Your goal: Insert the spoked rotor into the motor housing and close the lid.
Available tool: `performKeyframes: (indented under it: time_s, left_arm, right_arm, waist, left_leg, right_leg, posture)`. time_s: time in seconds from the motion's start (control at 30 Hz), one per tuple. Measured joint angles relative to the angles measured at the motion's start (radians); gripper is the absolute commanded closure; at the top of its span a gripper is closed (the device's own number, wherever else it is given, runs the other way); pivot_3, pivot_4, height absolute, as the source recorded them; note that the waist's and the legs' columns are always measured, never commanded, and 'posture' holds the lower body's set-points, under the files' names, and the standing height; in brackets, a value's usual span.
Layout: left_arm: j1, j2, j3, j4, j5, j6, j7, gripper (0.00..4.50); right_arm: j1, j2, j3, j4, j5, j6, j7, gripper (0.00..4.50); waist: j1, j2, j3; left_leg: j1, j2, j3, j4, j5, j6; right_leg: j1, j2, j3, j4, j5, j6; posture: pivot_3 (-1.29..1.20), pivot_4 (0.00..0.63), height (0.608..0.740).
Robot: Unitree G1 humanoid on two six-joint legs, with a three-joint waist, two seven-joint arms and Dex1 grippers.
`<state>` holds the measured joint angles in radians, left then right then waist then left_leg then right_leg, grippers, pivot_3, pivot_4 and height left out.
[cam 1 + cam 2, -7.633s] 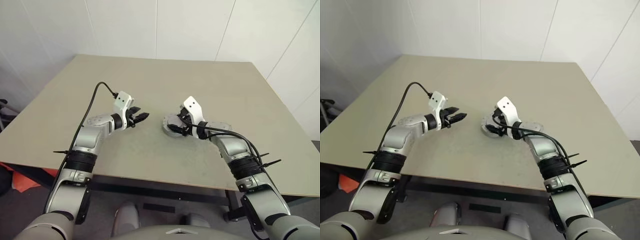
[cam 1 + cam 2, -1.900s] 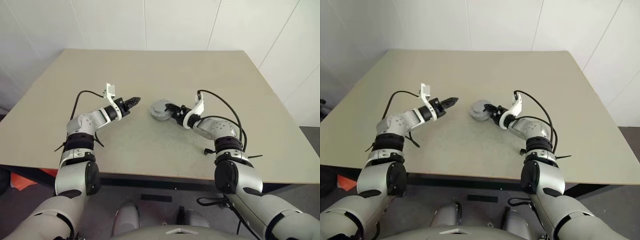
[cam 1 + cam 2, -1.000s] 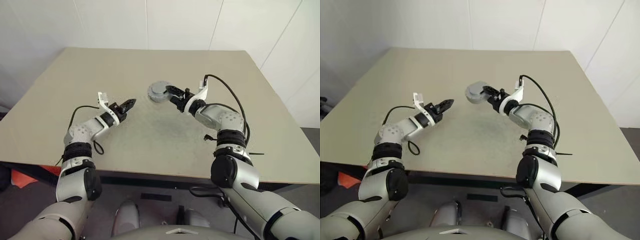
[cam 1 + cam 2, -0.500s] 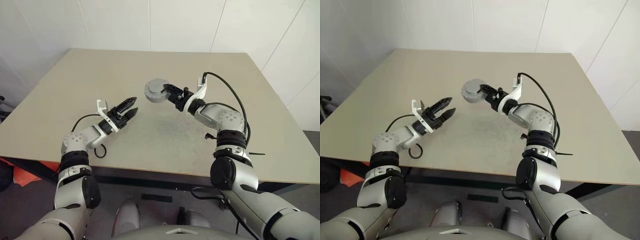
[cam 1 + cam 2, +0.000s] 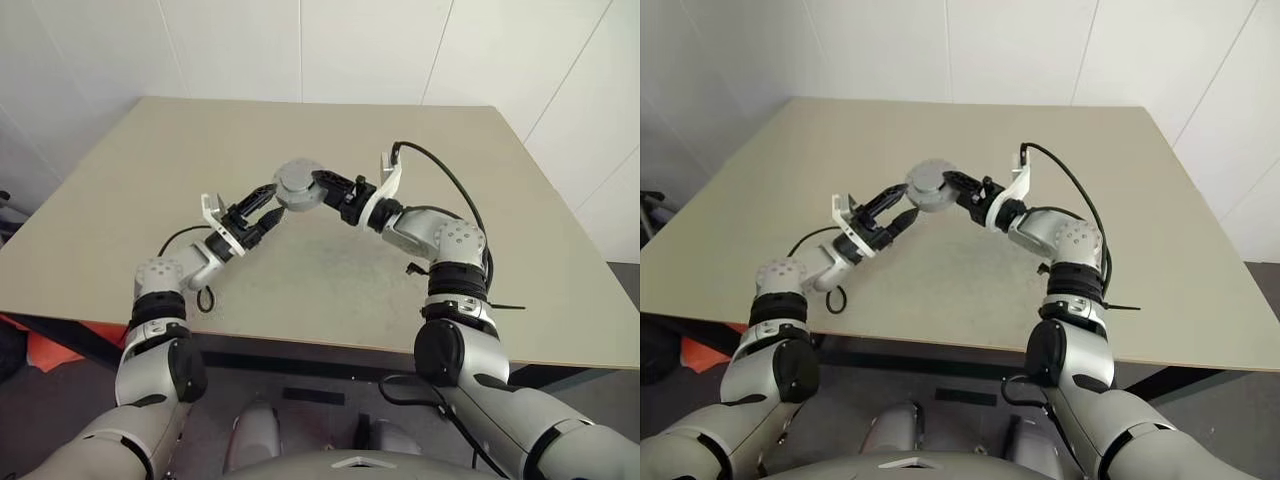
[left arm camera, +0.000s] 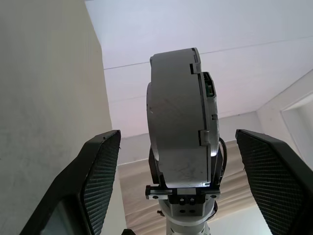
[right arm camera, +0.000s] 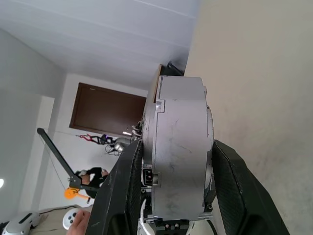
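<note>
Right pincer clamping motor housing (edge-on), table beside

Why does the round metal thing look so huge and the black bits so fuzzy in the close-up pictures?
Left wrist view: the motor housing sits very near the lens, the left gripper's fingers nearer still and out of focus. Left eye view: farther off, it looks small and crisp.

Both arms were silver-grey metal with black joint bands. Each wrist carried a white bracket and a looping black cable. The left gripper and right gripper had black fingers; the pads were finely cross-hatched.
</note>
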<state>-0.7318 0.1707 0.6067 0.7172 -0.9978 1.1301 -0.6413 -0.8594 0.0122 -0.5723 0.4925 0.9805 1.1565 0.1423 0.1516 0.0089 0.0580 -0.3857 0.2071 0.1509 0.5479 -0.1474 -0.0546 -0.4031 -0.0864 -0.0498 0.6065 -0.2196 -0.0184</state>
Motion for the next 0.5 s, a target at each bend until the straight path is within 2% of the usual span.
performKeyframes:
  time_s: [0.43,0.5]
  left_arm:
    - [-0.063,-0.058,0.0,0.073,0.0,-0.094,-0.004,0.49]
    - [-0.067,-0.058,0.002,0.091,0.0,-0.111,-0.004,0.9]
  right_arm:
    - [0.019,0.013,0.025,-0.04,0.002,0.001,-0.014,2.41]
    - [0.023,0.014,0.028,-0.04,0.002,0.0,-0.015,2.41]
  waist:
    - [0.0,0.0,0.0]
    - [0.0,0.0,0.0]
  left_leg:
    - [0.0,0.0,0.0,0.001,0.0,0.0]
    - [0.0,0.0,0.0,0.001,0.0,0.0]
  right_leg:
    - [0.0,0.0,0.0,0.0,0.0,0.0]
    - [0.0,0.0,0.0,0.001,0.0,0.0]
  posture:
    - [0.0,0.0,0.74]
    - [0.0,0.0,0.74]
